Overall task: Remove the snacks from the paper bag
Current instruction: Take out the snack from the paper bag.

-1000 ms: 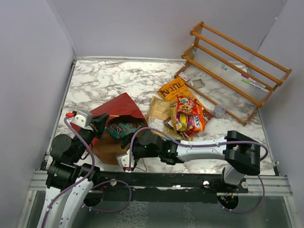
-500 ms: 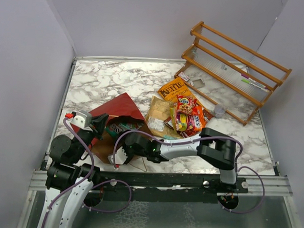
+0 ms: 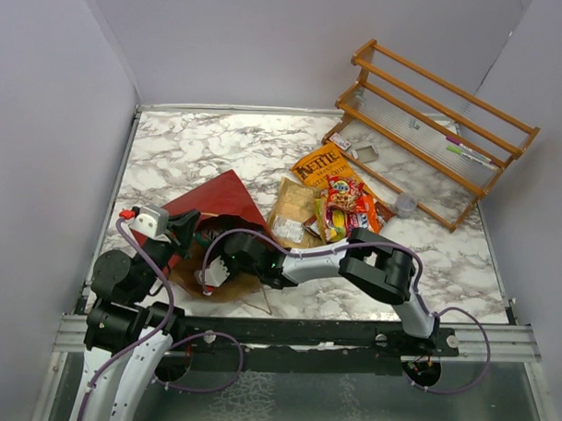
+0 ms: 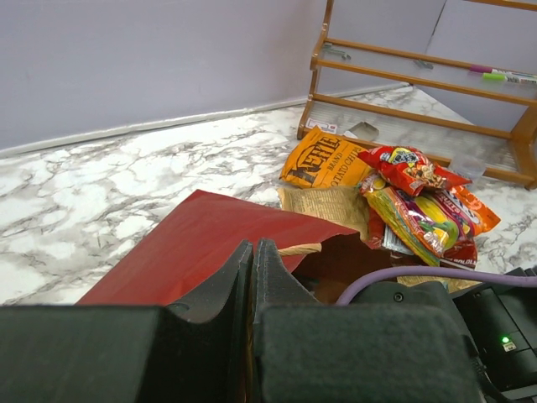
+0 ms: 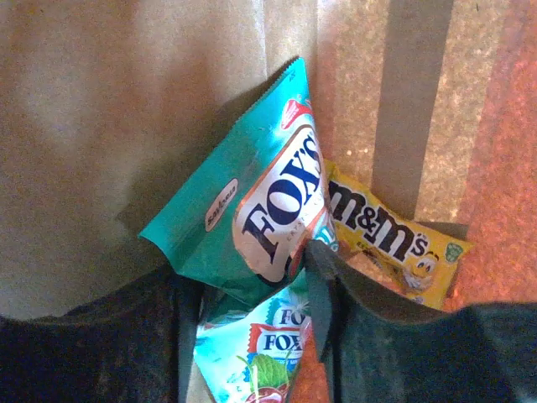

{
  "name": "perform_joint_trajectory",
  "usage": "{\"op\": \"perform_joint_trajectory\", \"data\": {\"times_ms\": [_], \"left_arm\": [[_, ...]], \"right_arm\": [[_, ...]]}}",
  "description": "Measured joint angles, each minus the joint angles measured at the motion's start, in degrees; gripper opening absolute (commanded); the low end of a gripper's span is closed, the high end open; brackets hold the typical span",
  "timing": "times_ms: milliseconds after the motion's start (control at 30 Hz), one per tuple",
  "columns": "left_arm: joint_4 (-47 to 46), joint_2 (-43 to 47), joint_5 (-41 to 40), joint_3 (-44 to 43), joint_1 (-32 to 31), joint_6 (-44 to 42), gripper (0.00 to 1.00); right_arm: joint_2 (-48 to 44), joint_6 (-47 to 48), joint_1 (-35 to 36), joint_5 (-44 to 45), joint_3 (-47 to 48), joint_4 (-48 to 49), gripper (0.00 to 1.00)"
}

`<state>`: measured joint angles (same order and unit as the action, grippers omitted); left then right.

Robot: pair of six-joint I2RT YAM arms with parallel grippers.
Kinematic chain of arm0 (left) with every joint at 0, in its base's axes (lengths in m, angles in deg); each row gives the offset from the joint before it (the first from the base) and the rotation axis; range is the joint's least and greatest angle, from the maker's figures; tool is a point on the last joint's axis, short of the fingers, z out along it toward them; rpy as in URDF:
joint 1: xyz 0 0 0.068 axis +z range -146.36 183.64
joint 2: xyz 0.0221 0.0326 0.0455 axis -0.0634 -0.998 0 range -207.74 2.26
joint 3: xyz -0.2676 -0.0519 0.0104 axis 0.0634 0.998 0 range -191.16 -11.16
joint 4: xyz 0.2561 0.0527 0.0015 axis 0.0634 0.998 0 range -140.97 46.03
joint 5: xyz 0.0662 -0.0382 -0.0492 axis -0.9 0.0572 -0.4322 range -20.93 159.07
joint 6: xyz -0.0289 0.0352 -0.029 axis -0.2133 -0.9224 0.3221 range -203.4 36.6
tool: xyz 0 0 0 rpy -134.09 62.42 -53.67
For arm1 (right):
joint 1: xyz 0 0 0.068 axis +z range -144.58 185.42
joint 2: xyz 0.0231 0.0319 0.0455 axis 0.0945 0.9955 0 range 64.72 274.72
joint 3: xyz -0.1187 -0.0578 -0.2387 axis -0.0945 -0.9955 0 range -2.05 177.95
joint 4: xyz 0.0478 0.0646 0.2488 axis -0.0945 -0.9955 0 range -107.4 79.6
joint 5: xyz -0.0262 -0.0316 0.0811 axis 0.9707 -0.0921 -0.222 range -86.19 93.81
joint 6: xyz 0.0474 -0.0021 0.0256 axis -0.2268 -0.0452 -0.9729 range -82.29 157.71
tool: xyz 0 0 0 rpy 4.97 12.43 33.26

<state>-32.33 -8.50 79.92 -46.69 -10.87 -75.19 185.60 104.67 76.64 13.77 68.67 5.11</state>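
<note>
Right wrist view: inside the dark red paper gift bag point(image 5: 101, 101), a teal crinkly Fox's packet point(image 5: 252, 201) runs toward one o'clock from the right end effector point(image 5: 247, 281) (the nearer arm), jaws astride, perhaps not yet pinching; left end effector point(image 4: 253, 256) clamps the bag's rim.

Left pincer point(image 4: 253, 248) pressed shut; right arm point(image 3: 353, 259) reaches leftward, right pincer point(image 5: 247, 281) seemingly part open.

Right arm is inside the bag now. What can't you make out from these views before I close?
- Right pincer: right wrist view; its fingers flank the teal Fox's pack, but shadow hides whether they press it.
- Bag's contents: top view; the paper bag's red wall and the right arm cover them.
- Left pincer: left wrist view; shut, but its own fingers hide any hold on the bag's rim.
</note>
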Motion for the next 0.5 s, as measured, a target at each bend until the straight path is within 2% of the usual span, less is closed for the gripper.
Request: {"op": "perform_joint_trajectory", "data": {"times_ms": [200,367,500], "left_arm": [[0.0,0.0,-0.02,0.0,0.2,-0.02,0.0],[0.0,0.0,-0.04,0.0,0.2,0.0,0.0],[0.0,0.0,-0.07,0.0,0.2,-0.02,0.0]], "right_arm": [[0.33,0.46,-0.37,-0.26,0.26,1.03,0.15],[-1.09,-0.33,-0.39,-1.86,-0.81,2.32,0.03],[-4.61,-2.25,-0.42,-4.11,-3.65,3.04,0.02]]}}
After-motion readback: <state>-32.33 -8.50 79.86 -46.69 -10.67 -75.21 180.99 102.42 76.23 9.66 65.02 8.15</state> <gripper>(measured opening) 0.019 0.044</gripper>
